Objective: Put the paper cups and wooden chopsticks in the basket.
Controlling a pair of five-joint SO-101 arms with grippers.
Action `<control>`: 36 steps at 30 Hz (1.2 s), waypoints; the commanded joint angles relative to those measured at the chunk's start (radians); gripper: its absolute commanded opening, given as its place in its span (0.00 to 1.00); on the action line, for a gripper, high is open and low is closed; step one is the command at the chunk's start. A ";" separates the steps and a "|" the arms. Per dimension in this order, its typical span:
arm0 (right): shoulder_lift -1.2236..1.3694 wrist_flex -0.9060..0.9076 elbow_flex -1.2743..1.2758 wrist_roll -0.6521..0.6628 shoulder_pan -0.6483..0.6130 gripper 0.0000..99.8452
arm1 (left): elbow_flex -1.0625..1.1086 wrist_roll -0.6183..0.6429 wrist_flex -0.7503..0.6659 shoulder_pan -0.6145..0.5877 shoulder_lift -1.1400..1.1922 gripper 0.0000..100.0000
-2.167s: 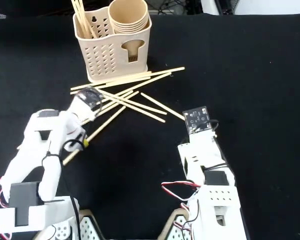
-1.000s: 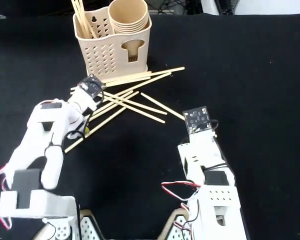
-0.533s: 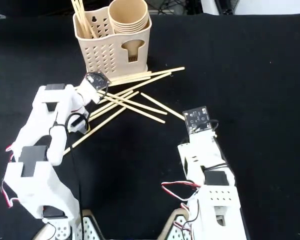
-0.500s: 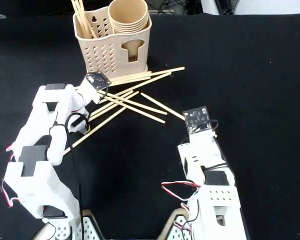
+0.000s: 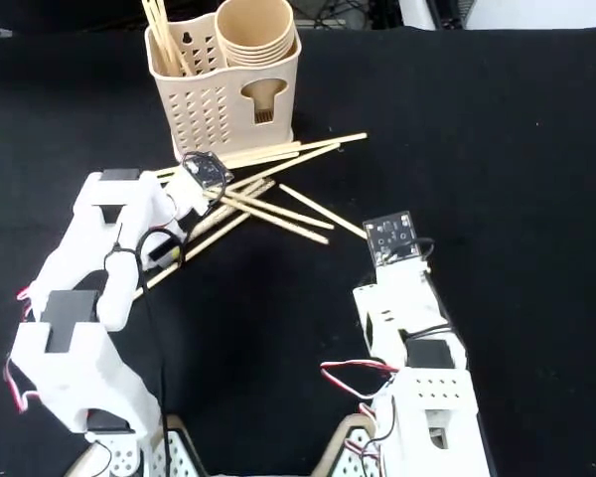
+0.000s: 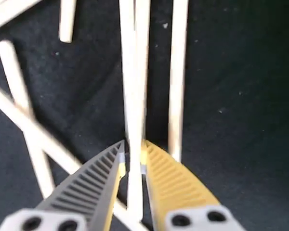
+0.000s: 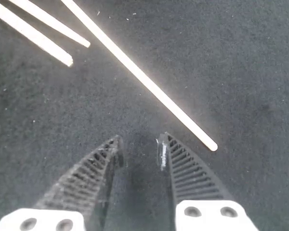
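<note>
- Roughly centre-left in the high view, loose chopsticks (image 5: 278, 214) lie crossed on the black worktop (image 5: 497, 149), just below the basket (image 5: 223, 109).
- Left pincer (image 6: 133, 150) is narrowed onto a chopstick (image 6: 130, 86) that runs straight out from between its tips toward the top of the left wrist frame. Another stick lies just beside it on the right.
- Right pincer (image 7: 139, 142) stands moderately apart with nothing between its tips. A lone stick (image 7: 139, 74) lies diagonally just beyond them, not touching.
- Paper cups (image 5: 255, 35) sit stacked in the basket's right compartment, upright sticks (image 5: 164, 35) in its left one.
- In the high view the left pincer's tips are hidden under its wrist.
- Upright sticks are cut off at the top edge.
- Can't tell whether the gripped piece is one stick or two pressed together.
</note>
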 commanded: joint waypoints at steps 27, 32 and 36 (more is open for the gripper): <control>-0.012 -0.018 -0.004 0.002 -0.008 0.14 | 0.263 -0.009 -0.009 0.056 -0.213 0.04; -0.012 -0.018 -0.004 0.002 -0.008 0.14 | 0.255 -0.009 -0.014 0.048 -0.213 0.17; -0.012 -0.018 -0.004 0.002 -0.008 0.14 | 0.236 -0.008 -0.008 0.048 -0.215 0.19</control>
